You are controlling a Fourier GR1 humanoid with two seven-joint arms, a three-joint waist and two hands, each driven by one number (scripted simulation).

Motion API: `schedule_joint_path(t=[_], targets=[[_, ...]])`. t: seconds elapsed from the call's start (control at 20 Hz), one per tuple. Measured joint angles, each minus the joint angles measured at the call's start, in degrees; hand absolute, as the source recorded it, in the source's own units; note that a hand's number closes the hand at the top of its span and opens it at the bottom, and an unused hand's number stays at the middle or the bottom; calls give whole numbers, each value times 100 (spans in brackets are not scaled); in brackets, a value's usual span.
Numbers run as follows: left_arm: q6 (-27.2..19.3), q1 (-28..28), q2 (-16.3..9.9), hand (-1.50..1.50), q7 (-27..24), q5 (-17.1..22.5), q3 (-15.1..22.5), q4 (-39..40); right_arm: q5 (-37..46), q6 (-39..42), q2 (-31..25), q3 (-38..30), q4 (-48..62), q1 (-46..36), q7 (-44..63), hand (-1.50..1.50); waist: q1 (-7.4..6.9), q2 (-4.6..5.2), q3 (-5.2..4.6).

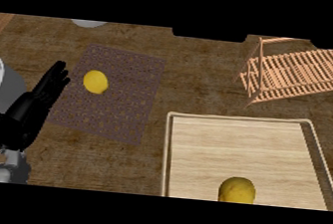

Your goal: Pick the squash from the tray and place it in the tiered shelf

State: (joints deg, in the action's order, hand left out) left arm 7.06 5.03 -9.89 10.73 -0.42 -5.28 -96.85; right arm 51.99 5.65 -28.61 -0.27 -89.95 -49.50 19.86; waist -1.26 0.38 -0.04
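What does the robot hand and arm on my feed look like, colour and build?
Only the left robot hand shows: matte black, with slim segmented fingers on a broader black palm. Below it the wrist narrows into a grey forearm with a metallic sheen. No cables, markings or sleeves are visible.

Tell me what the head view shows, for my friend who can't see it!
A yellow squash sits at the near edge of a pale wooden tray on a brown counter. A wooden tiered shelf stands behind the tray, and a second yellow item lies on a dark mat to the left. The robot's left hand rests open beside the mat.
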Motion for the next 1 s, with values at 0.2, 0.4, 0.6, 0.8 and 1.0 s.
schedule_joint_path(t=[0.2, 0.4, 0.6, 0.8, 1.0], targets=[[11, 32, 7, 0, -37, 19, -44, 107, -309, -139, 20, -206, 702, -490, -664, 150, 16, -9, 2], [5, 12, 8, 0, -31, -9, -56, 99, -503, -6, 67, -290, 1322, -923, -1025, 150, 32, -20, 1], [9, 7, 19, 0, -17, -24, -35, 37, -508, 390, -41, -64, 1827, -979, -1505, 150, 39, -22, 0], [-15, 68, 56, 0, 24, -14, -41, 79, -500, 726, -187, 104, 2214, -855, -2040, 150, 59, -22, 2], [27, -5, 40, 0, -1, 11, -77, 71, -334, 814, -139, 210, 2622, -857, -2249, 150, 56, -25, 2]])
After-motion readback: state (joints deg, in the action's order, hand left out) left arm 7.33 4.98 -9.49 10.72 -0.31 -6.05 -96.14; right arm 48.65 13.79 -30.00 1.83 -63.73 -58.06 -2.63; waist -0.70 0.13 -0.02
